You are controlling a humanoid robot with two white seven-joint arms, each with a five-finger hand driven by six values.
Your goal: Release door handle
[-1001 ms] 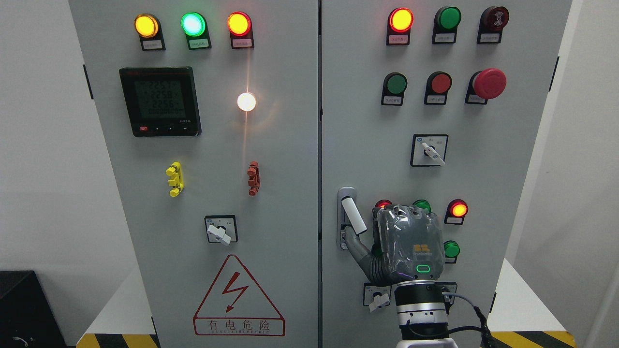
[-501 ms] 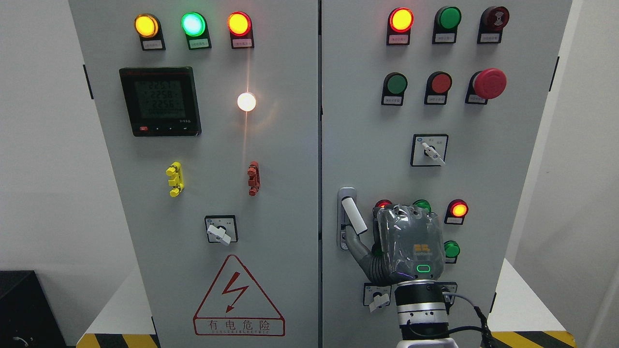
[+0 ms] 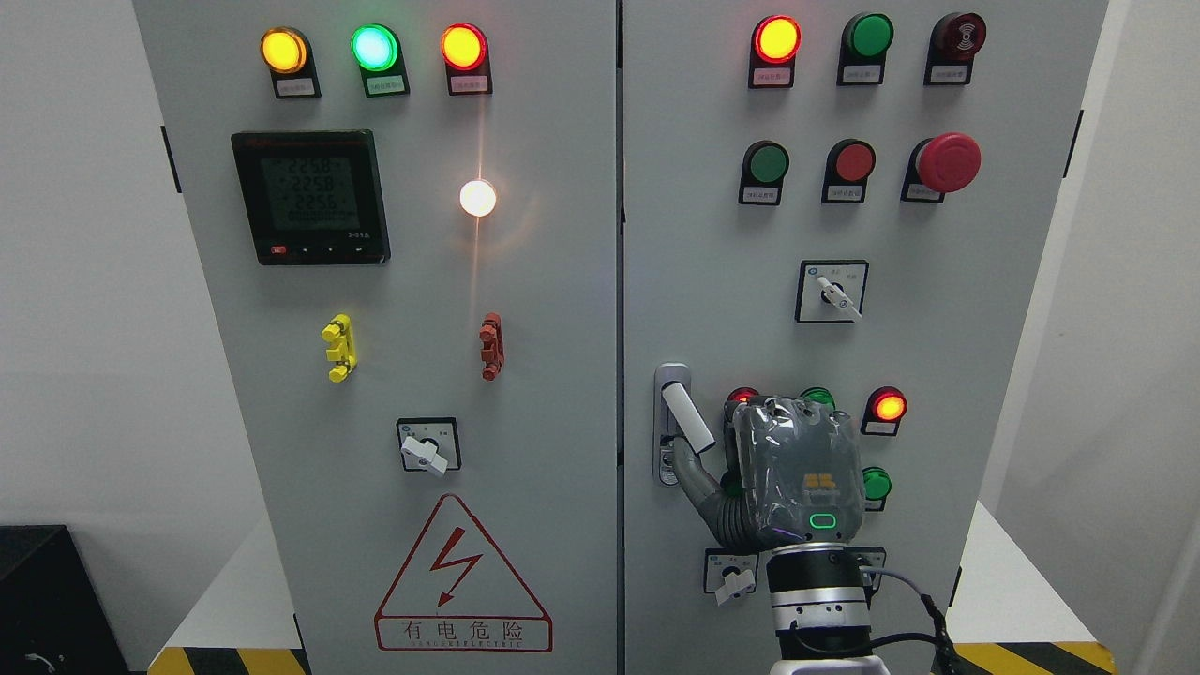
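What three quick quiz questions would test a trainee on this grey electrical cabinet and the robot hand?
1. True or false: the white lever door handle sits on the right-hand grey metal cabinet door.
2. Which grey robot hand is beside that handle? A left, B right.
3. Fill in: the red mushroom-shaped button is at that door's upper ____.
Key: 1 true; 2 B; 3 right.

An electrical test lab or plant room: a grey 2-door control cabinet (image 3: 422,309) with lamps (image 3: 373,47), meter (image 3: 310,196), hazard sign (image 3: 462,577), plain white walls (image 3: 84,309).
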